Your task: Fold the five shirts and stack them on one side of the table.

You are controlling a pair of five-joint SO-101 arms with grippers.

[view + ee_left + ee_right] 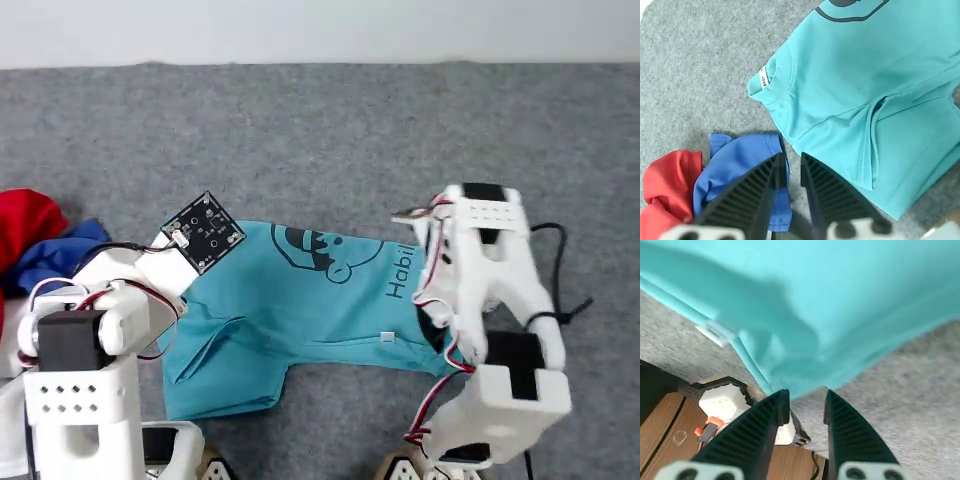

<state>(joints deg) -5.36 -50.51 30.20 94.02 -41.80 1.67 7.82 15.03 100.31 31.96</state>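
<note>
Okay, teal shirt [300,310] is lying print-up on the grey mat [320,130], mid-table toward the near edge, sitting between the left arm [90,350] and right arm [490,290]. It is not lying flat, a fold is running across it near one sleeve. Its collar end is pointing toward the left arm, and the neck label [763,79] is showing at the collar.

Blue shirt [55,255] and red shirt [25,220] are sitting bunched together at the table's left edge, touching each other. The blue one is lying just beside the teal shirt's shoulder.

Left gripper [792,162] is hovering over the mat between the blue shirt and the teal shirt. Its jaws are standing slightly apart with a narrow gap, gripping nothing, with mat showing between them.

Right gripper [805,400] is sitting at the teal shirt's edge, where the hem is coming right down to the fingertips [782,400]. Its jaws are standing apart, wider than the left, and not clamping the cloth as far as visible. Behind it the mat is ending at a wooden tabletop [660,430] with a white arm base [725,402]
</note>
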